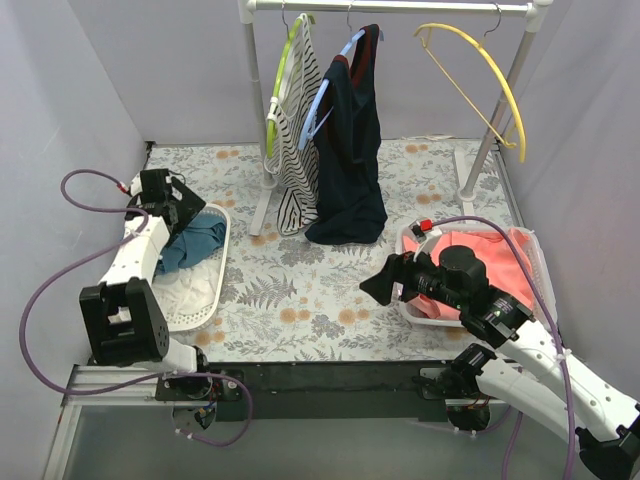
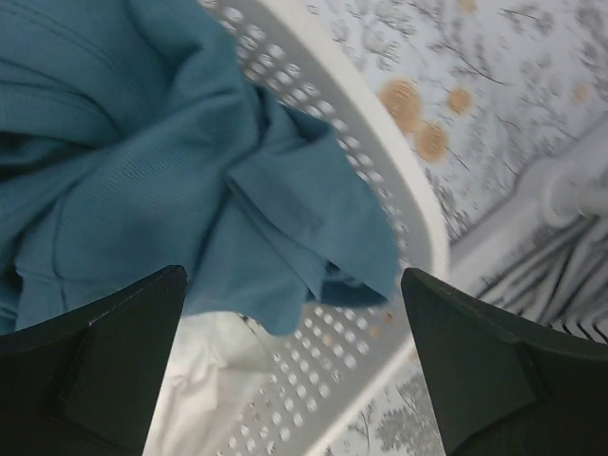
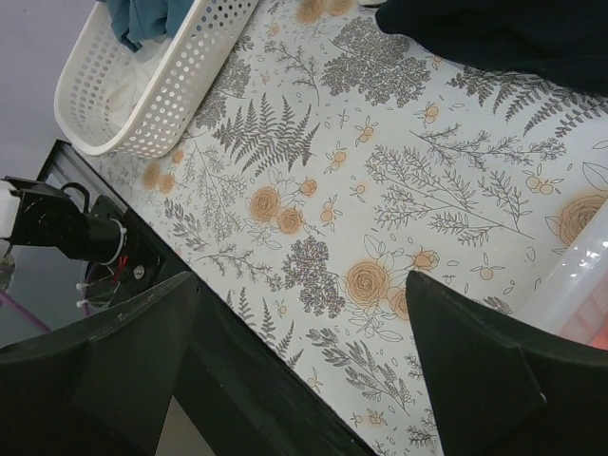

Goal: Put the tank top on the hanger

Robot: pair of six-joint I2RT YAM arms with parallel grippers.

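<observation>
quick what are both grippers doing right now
Left gripper: open, holding nothing, over the tank top in the basket.
Right gripper: open, holding nothing, above the tablecloth.

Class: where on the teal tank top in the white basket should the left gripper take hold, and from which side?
Probably pinch the bunched fold of the tank top nearest the basket rim, coming down from above: it stands proud, and the open left gripper hangs straddling it.

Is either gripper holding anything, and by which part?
Nothing is held. The left gripper hangs open above the tank top; the right gripper is open too.
</observation>
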